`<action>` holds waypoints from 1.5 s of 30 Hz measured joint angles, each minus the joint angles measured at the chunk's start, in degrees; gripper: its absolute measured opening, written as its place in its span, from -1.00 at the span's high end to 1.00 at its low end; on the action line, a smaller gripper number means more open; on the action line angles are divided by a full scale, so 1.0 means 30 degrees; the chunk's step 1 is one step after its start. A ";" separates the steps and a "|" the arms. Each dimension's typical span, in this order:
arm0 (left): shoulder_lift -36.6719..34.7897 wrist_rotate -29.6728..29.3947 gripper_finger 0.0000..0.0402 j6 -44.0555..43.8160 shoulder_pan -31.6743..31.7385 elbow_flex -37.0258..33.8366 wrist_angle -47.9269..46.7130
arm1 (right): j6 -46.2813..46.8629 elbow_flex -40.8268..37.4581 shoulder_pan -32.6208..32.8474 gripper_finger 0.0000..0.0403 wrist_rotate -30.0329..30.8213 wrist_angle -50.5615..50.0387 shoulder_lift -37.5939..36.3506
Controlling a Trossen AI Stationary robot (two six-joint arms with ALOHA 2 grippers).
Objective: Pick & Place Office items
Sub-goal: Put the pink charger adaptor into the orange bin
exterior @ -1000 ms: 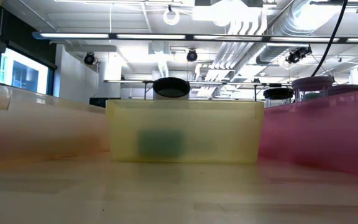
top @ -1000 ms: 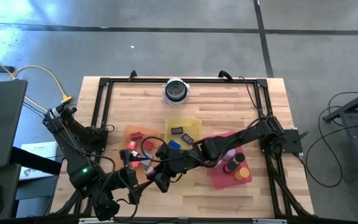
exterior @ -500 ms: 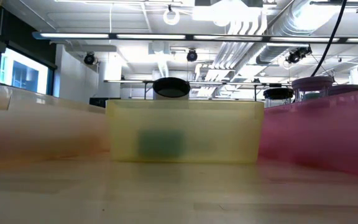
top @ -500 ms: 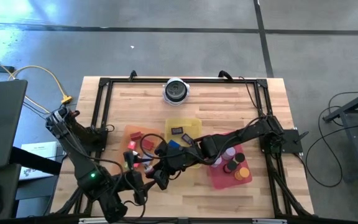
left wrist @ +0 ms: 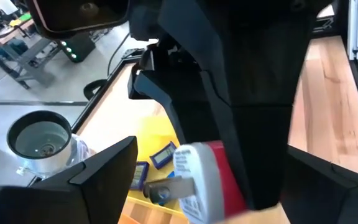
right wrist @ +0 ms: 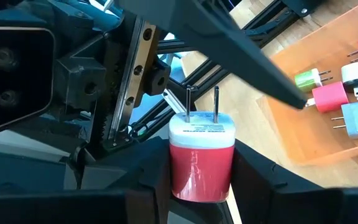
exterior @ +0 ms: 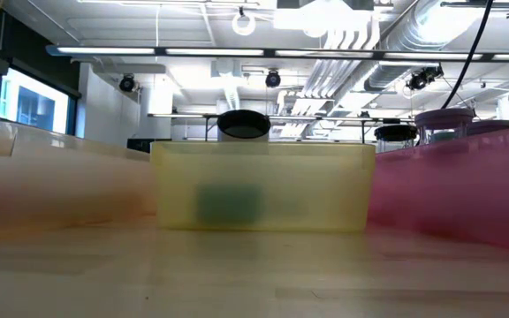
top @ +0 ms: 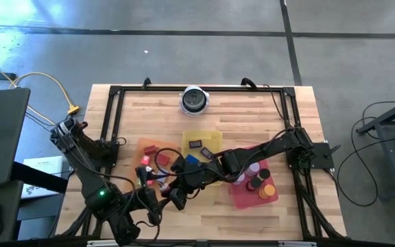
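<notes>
A red-and-white plug charger with two metal prongs sits in my right gripper, which is shut on it above the table's near middle. My left gripper faces it from the left. It is open, its fingers standing wide on either side of the charger and the right gripper's dark body. Other office items, green, pink, white and blue plugs, lie in the orange tray. My right gripper pinches the charger's red body between its two fingers, one on each side. The white end and the prongs point away from the gripper, toward the left gripper. The fingers reach in from the table's right, slanting down. The charger is lifted clear of the table.
A yellow tray holds dark blocks, and a red tray holds lidded jars on the right. A round silver-and-black object stands at the far edge. The black frame rail borders the worktop. In the low view the yellow tray stands ahead.
My left arm has shifted its bend slightly toward the near right between the earliest frame and half a second ago, then kept still. The right gripper and the charger have stayed where they were.
</notes>
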 joint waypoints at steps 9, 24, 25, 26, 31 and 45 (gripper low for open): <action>0.0000 0.0214 -0.47 -0.0058 -0.0007 0.0000 0.0000 | 0.0000 0.0000 0.0007 0.39 -0.0235 0.0000 0.0000; 0.0000 0.0221 -0.27 -0.0058 -0.0007 0.0000 0.0015 | 0.0138 0.0000 0.0000 0.37 -0.0415 0.0022 0.0000; 0.0000 0.0228 -0.27 -0.0058 -0.0007 0.0000 0.0015 | 0.0138 0.0000 0.0000 0.37 -0.0415 0.0022 0.0000; 0.0000 0.0221 -0.26 -0.0058 -0.0007 0.0000 0.0022 | 0.0138 0.0000 0.0000 0.36 -0.0426 0.0022 0.0000; 0.0000 0.0219 -0.24 -0.0229 -0.0007 0.0000 0.0020 | 0.0162 0.0000 0.0000 0.28 -0.0519 0.0009 0.0000; -0.0015 0.0709 -0.24 -0.0371 -0.0263 -0.0022 0.0021 | 0.0548 0.0022 -0.0131 0.00 -0.0512 -0.1889 -0.0083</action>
